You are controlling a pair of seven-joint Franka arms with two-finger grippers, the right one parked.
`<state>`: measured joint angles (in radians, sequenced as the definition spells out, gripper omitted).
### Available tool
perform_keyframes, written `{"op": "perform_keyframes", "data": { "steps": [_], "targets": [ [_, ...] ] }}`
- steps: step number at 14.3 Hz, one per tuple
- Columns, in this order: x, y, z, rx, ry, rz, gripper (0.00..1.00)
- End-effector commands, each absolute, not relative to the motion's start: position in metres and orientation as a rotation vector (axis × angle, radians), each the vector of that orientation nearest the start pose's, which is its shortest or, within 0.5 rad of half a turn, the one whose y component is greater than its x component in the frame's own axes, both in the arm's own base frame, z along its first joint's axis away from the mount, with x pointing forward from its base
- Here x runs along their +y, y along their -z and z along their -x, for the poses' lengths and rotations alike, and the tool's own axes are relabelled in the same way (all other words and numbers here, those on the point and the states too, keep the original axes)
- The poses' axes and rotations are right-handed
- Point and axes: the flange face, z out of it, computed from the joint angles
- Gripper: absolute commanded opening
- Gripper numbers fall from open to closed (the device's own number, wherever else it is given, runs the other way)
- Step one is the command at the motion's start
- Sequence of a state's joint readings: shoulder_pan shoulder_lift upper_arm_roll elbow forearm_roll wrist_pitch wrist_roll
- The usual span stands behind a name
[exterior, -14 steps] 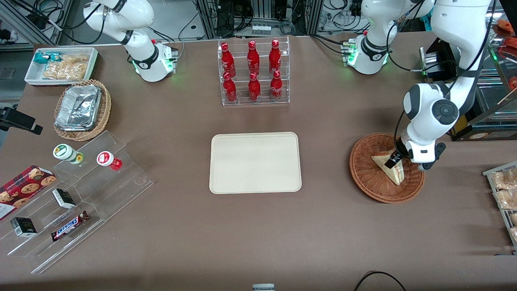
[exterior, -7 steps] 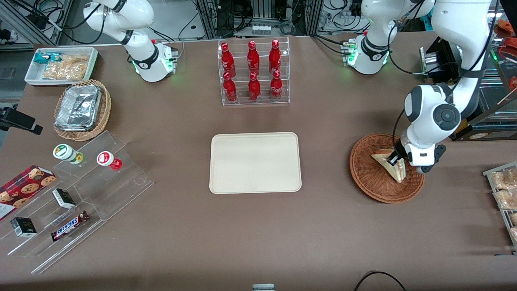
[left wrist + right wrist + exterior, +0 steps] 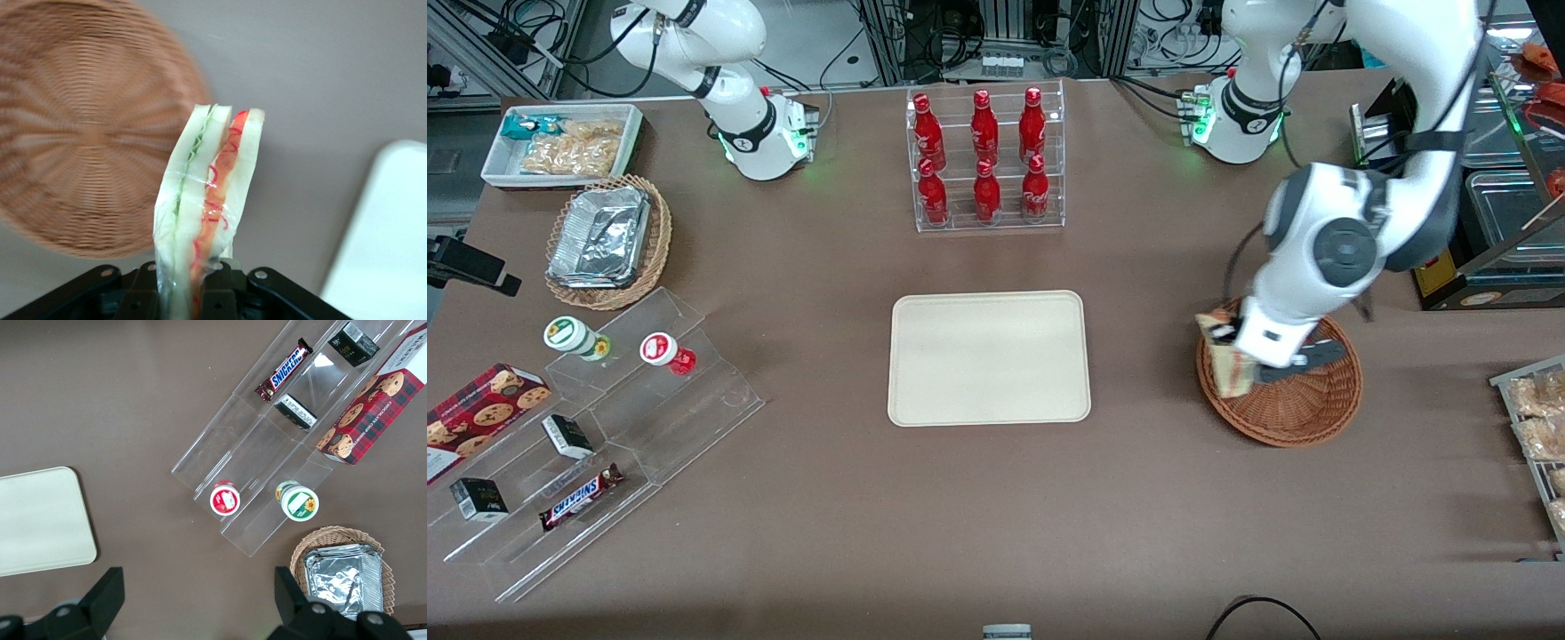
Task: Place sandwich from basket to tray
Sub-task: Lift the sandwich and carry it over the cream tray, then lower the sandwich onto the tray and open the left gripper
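Observation:
The wrapped triangular sandwich (image 3: 1227, 360) (image 3: 207, 193) hangs in the air, pinched between the fingers of my left gripper (image 3: 1238, 348) (image 3: 193, 283), which is shut on it. Its green and red filling stripes face the wrist camera. It is above the edge of the reddish-brown wicker basket (image 3: 1303, 400) (image 3: 80, 127) that is closest to the tray. The basket holds nothing that I can see. The cream tray (image 3: 989, 357) (image 3: 387, 247) lies flat in the middle of the table, a short way from the basket toward the parked arm's end.
A clear rack of red bottles (image 3: 985, 160) stands farther from the front camera than the tray. A clear stepped stand with jars and snack bars (image 3: 596, 427), a cookie box (image 3: 476, 413) and a tan basket of foil containers (image 3: 609, 240) lie toward the parked arm's end. Bagged snacks (image 3: 1538, 418) sit at the working arm's end.
The gripper has lifted the sandwich out of the basket and carried it toward the tray, to above the basket's rim. The wrist has turned as it rose.

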<state>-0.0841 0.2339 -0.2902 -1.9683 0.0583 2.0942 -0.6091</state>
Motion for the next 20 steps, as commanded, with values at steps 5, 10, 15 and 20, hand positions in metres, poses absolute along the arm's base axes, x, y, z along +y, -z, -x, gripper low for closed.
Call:
{"op": "perform_keyframes", "data": {
  "steps": [5,10,15,20],
  "targets": [
    [-0.392,-0.306,-0.547,-0.230,-0.186,3.129,0.01],
    [-0.474,-0.286,-0.530,-0.252,-0.125,3.126,0.02],
    [-0.534,-0.256,-0.511,-0.317,-0.062,3.108,0.02],
    [-0.558,-0.230,-0.502,-0.299,-0.035,3.102,0.05]
  ]
}}
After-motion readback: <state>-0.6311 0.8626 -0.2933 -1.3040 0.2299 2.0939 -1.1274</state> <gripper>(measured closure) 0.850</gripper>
